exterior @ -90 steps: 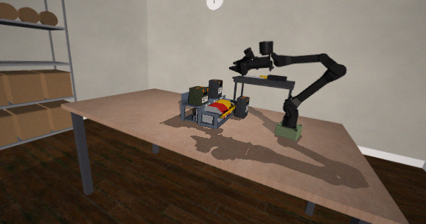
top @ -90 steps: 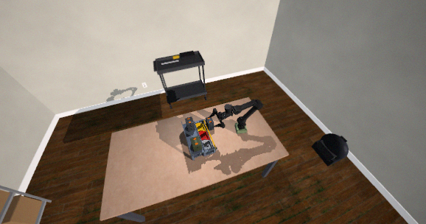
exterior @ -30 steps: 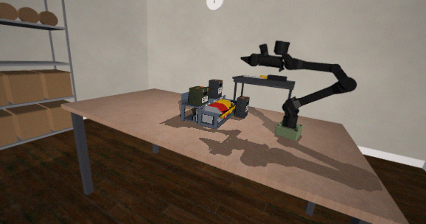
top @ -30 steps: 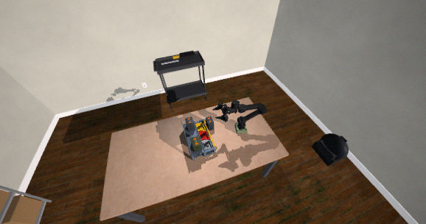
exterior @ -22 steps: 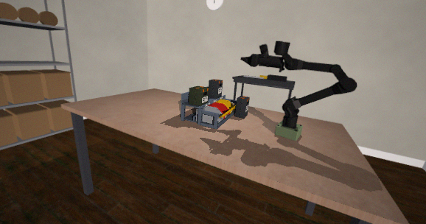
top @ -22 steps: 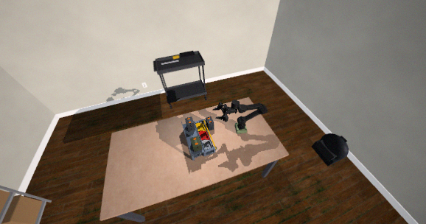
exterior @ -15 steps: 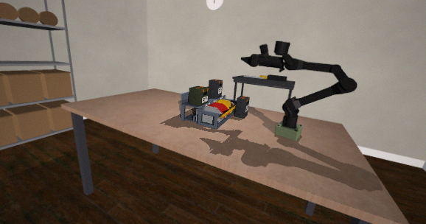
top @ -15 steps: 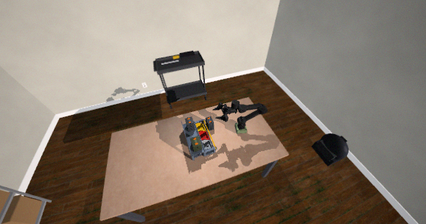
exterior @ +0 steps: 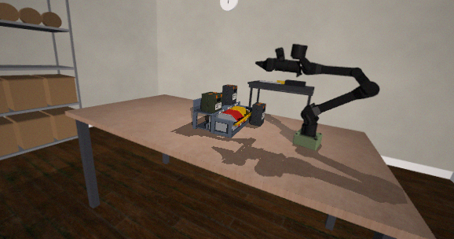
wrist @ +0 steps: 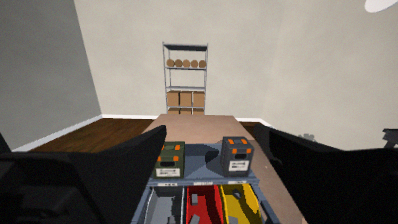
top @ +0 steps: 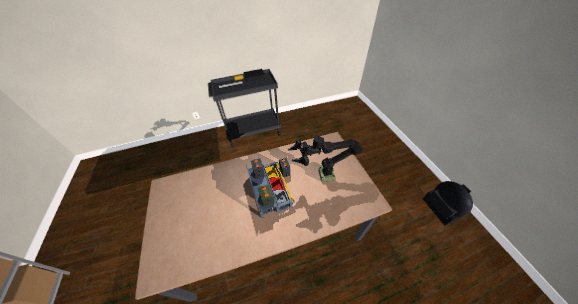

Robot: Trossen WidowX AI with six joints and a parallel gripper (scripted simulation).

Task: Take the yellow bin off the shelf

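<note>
Fingers are spread as wide as they go, nothing is held between them and nothing is touched. The gripper hangs in the air above and to the open-bin side of the small blue-grey shelf on the tabletop. In the wrist view, three open bins are seen side by side in the shelf's lower level: grey, red, and the yellow open bin on the right, still on the shelf with small grey parts seen inside it. On the top level, a green box and a dark grey box are seen, each with orange tabs and a white label. Label text is too small to be read.
</note>
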